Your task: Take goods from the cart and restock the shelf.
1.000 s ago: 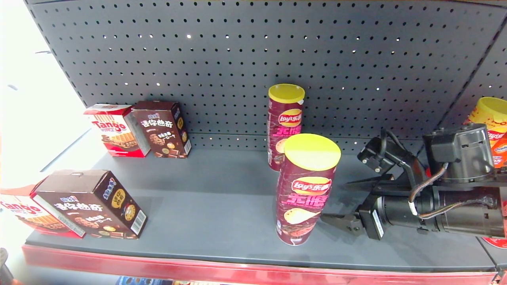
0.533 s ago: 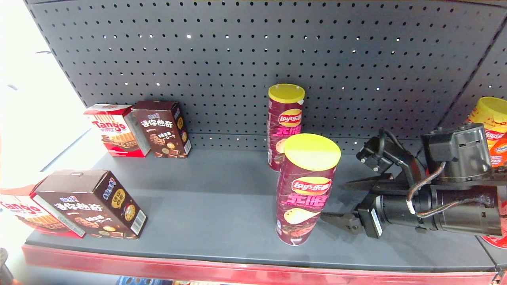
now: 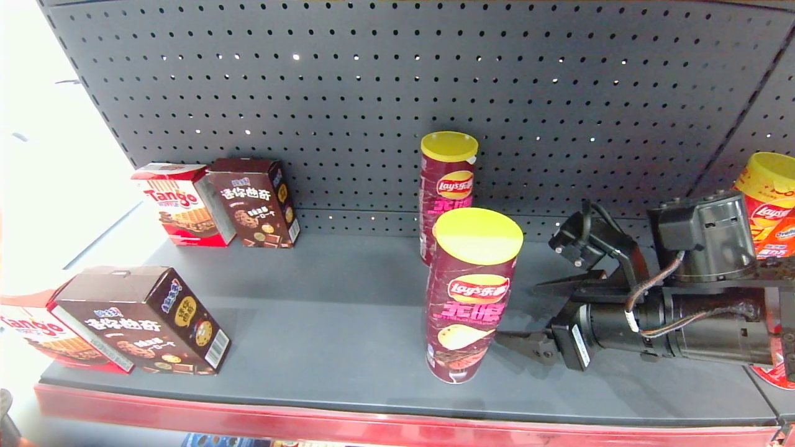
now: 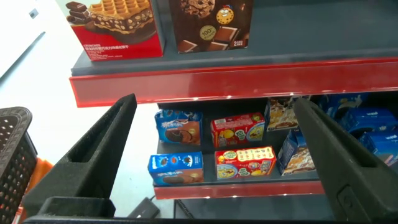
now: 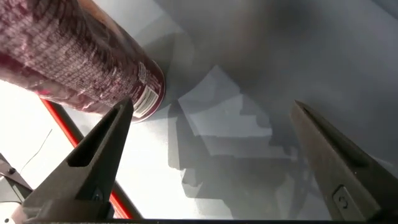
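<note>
Two maroon chip cans with yellow lids stand upright on the grey shelf (image 3: pixel 323 323). The rear can (image 3: pixel 448 186) is near the pegboard; the front can (image 3: pixel 471 298) stands near the shelf's front edge. My right gripper (image 3: pixel 518 313) lies open and empty just right of the front can, its nearer fingertip at the can's lower side. In the right wrist view the front can (image 5: pixel 81 56) sits beside one finger (image 5: pixel 106 149), outside the gap of the right gripper (image 5: pixel 211 109). My left gripper (image 4: pixel 214 106) hangs open and empty below the shelf's red lip (image 4: pixel 249 81).
Snack boxes stand at the shelf's left: a red wafer box (image 3: pixel 180 202) and brown cookie box (image 3: pixel 254 202) at the back, two more (image 3: pixel 143 316) in front. An orange chip can (image 3: pixel 770 198) stands behind my right arm. A black basket (image 4: pixel 12 155) and lower shelves show beneath.
My right gripper has slid left along the shelf, and the front can has shifted a little to the left with it. The boxes and the rear can have stayed put.
</note>
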Controlling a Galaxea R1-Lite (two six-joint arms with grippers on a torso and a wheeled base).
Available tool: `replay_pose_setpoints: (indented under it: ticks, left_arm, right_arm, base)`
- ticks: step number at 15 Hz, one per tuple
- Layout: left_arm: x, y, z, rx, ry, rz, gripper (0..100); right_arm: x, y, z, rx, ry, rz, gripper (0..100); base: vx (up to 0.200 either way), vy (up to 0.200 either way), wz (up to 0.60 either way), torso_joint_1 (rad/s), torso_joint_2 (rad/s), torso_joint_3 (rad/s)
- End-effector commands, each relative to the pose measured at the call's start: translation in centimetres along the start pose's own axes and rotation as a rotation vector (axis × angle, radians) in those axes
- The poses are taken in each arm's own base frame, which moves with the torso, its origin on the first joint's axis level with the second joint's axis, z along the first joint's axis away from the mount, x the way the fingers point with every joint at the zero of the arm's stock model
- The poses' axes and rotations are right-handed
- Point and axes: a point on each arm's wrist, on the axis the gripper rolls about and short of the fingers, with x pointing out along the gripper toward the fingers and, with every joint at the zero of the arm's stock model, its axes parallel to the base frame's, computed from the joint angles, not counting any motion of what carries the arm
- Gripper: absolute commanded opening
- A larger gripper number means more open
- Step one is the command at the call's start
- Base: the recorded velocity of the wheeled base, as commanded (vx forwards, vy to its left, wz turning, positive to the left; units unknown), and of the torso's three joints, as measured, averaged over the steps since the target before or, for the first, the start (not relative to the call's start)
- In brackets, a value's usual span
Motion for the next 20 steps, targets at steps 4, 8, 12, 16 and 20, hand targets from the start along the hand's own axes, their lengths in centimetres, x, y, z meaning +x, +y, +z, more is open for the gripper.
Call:
replay_pose_setpoints:
  ticks: [4,8,12,16,20]
  left_arm:
    - [0.0,0.0,0.0,0.001,0.001,0.000,100]
    - [0.0,0.0,0.0,0.001,0.001,-0.001,100]
    - [0.0,0.0,0.0,0.001,0.001,-0.001,100]
    - [0.0,0.0,0.0,0.001,0.001,-0.001,100]
    - [0.0,0.0,0.0,0.001,0.001,-0.001,100]
  right_arm:
    - [-0.6,-0.2,-0.2,0.005,-0.004,-0.012,100]
    - [-0.3,-0.2,-0.1,0.004,-0.002,-0.009,100]
    - [0.2,-0.1,0.1,-0.001,-0.002,0.000,100]
    - [0.2,0.0,0.3,-0.003,-0.005,0.002,100]
    - [1.0,0.2,0.7,-0.010,-0.005,0.017,100]
  base:
    - [0.000,0.000,0.00,0.000,0.00,0.000]
    - [0.000,0.000,0.00,0.000,0.00,0.000]
    - [0.000,0.000,0.00,0.000,0.00,0.000]
    - [0.000,0.000,0.00,0.000,0.00,0.000]
    - [0.000,0.000,0.00,0.000,0.00,0.000]
